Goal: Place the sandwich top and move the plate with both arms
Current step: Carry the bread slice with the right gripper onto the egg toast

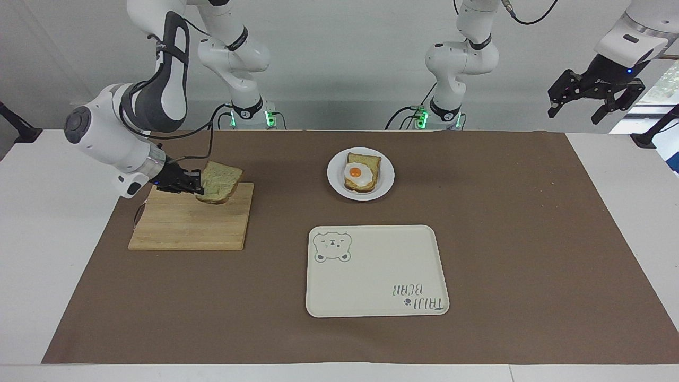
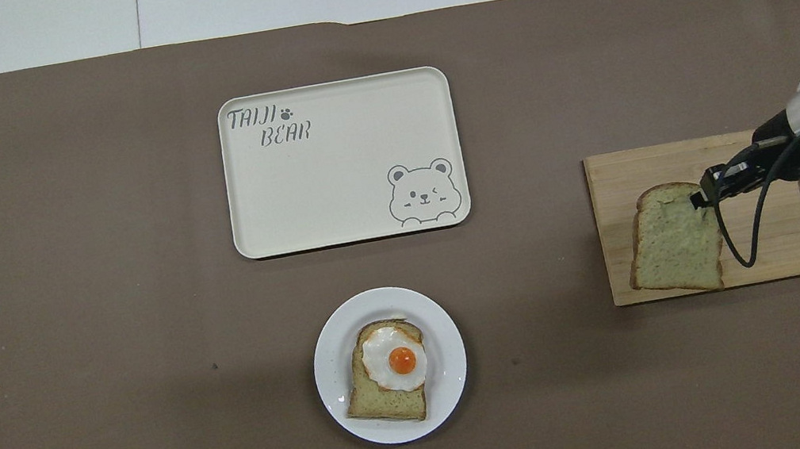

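Observation:
My right gripper is shut on one edge of the sandwich top, a pale greenish-tan bread slice with a brown crust. The slice hangs in the air over the wooden cutting board. The small white plate sits mid-table, near the robots' edge of the brown mat. It carries another bread slice with a fried egg on it. My left gripper waits open, raised high past the left arm's end of the table.
A cream rectangular tray with a bear drawing lies farther from the robots than the plate. The cutting board lies at the right arm's end of the brown mat.

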`<state>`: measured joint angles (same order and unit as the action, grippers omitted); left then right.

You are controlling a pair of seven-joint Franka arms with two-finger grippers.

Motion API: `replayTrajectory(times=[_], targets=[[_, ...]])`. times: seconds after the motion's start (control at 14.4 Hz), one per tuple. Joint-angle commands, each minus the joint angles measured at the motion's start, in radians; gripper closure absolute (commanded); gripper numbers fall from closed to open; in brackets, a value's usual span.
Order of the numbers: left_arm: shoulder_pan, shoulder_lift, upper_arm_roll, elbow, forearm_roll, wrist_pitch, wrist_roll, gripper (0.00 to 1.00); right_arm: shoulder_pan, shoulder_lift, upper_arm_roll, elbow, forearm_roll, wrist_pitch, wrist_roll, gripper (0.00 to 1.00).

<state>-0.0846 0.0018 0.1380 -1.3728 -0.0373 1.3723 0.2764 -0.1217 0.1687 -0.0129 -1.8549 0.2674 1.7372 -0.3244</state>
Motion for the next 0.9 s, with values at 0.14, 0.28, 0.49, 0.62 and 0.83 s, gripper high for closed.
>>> replayTrajectory(times=[0.14,0.28,0.49,0.62,0.83], targets=[[0.008,-0.016,-0.006,-0.012,0.013,-0.009,-0.006,0.0,-0.007,-0.012,0.08,-0.013,0.058,-0.019,0.018,1.0],[0.008,-0.016,-0.006,-0.012,0.013,-0.009,-0.006,0.0,0.0,-0.017,0.111,-0.024,0.087,-0.021,0.057,1.0],[0.008,-0.016,-0.006,-0.012,0.013,-0.009,-0.006,0.0,0.088,-0.017,0.113,-0.024,0.131,-0.009,0.168,1.0],[0.008,-0.016,-0.006,-0.012,0.013,-0.009,-0.006,0.0,0.15,-0.018,0.114,-0.023,0.154,0.013,0.269,1.0],[0.008,-0.016,-0.006,-0.012,0.013,-0.009,-0.006,0.0,0.235,-0.018,0.114,-0.023,0.182,0.083,0.366,1.0]])
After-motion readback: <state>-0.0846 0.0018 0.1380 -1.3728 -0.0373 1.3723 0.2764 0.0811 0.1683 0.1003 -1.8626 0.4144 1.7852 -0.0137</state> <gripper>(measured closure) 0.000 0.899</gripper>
